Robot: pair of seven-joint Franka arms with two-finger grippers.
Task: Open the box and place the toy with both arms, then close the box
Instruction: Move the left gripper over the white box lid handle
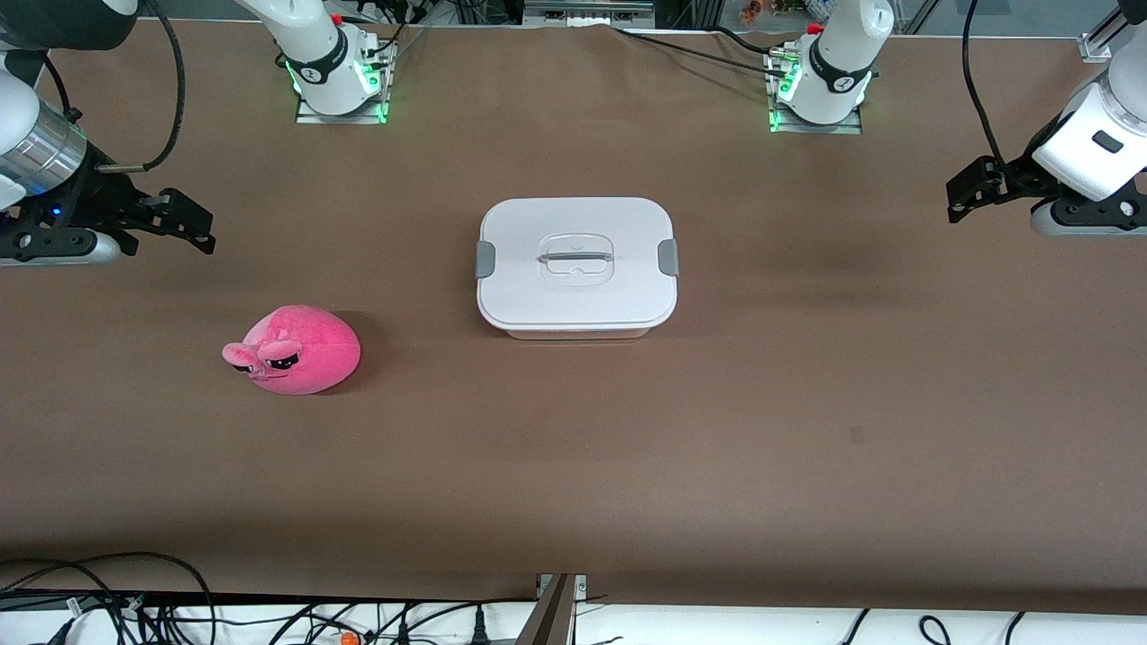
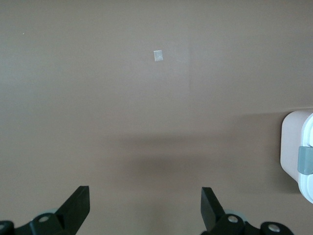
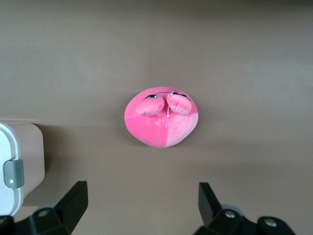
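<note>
**Box shut, toy loose on the bench, both grippers wide and empty**

Centre of the front view: rounded-rectangular translucent pinkish plastic box (image 1: 577,266), flat white lid (image 1: 573,235) seated, grey clips (image 1: 485,259) at both short ends, clear recessed handle (image 1: 575,258) in the middle of the lid. Lower left of that view, nearer the camera and toward the right arm's end of the brown bench (image 1: 806,430): bright pink rounded plush toy (image 1: 294,349) with pale-pink ears and dark half-lidded eyes, well apart from the box.

Left gripper (image 1: 961,199) at the right edge of the front view, over bare bench, fingers spread wide, nothing held. Right gripper (image 1: 202,231) at the left edge, likewise spread wide and empty, over the bench with the toy ahead in the right wrist view (image 3: 162,119). In the left wrist view, only one short end of the box (image 2: 298,156) at the right edge.

Likely handling: toy soft, light, squashy, best pinched across the rounded body, not by the ears. Box rigid, smooth, probably light and prone to sliding; clips to release first, one per arm, then lid lifted by the centre handle.

No brand, label or readable writing on box or toy.
</note>
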